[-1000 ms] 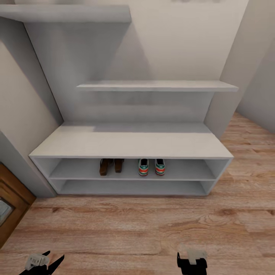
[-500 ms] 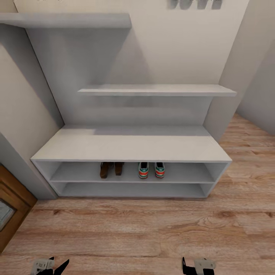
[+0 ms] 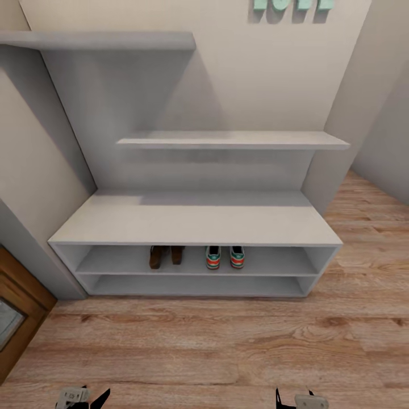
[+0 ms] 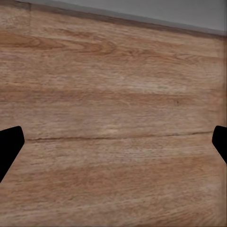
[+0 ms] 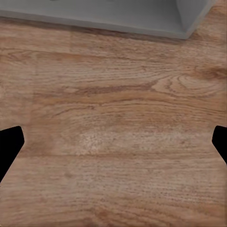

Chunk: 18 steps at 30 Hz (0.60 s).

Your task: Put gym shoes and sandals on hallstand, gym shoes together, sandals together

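Head view: looks like you're basically done. The two sandals (image 3: 166,255) and the two gym shoes (image 3: 225,257) sit on the upper open shelf of the hallstand (image 3: 193,218), each pair side by side, with nothing left on the corridor floor (image 3: 204,346) that I can see.

Left wrist view: your left gripper (image 4: 113,142) is spread wide and empty over bare planks.

Right wrist view: your right gripper (image 5: 113,142) is the same, released and holding nothing, near the hallstand's base corner.

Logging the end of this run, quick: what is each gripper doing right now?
Left gripper: open, holding nothing, over the corridor floor.
Right gripper: open, holding nothing, over the floor.
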Motion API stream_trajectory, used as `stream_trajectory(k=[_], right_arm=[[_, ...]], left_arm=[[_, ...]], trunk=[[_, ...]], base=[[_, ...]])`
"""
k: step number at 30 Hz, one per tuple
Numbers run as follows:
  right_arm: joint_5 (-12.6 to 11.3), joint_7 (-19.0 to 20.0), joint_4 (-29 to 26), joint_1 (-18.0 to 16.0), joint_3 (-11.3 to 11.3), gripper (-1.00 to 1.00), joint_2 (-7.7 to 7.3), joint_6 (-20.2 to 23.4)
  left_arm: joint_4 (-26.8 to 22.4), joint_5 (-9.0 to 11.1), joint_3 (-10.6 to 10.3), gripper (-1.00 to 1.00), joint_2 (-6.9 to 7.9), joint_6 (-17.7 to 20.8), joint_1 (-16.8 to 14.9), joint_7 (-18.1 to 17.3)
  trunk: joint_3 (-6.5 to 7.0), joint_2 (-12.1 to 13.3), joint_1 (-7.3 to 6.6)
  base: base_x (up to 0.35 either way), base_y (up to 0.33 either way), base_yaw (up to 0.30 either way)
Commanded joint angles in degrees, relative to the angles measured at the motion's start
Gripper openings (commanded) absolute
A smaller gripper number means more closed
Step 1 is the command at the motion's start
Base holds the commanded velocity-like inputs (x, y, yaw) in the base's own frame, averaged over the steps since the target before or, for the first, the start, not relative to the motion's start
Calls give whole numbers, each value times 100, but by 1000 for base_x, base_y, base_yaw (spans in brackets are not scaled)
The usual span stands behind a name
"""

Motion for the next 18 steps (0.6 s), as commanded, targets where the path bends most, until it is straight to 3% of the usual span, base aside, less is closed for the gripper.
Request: stream_trajectory(k=[1, 5, 8, 18], right_arm=[[54, -58, 4, 0, 26, 100, -1, 0], [57, -56, 1, 4, 33, 100, 4, 0], [72, -55, -2, 5, 43, 100, 48, 5], [56, -76, 36, 8, 34, 100, 136, 13]], left_arm=[[18, -19, 45, 100, -33, -1, -4, -1], [40, -49, 42, 100, -98, -3, -4, 93], [54, -223, 40, 100, -185, 0, -4, 173], [58, -313, 40, 100, -217, 4, -4, 455]], trunk=[[14, 40, -23], [86, 200, -111], [140, 320, -177], [319, 722, -397]], base=[[0, 0, 0], [0, 0, 0], [0, 0, 0], [0, 0, 0]])
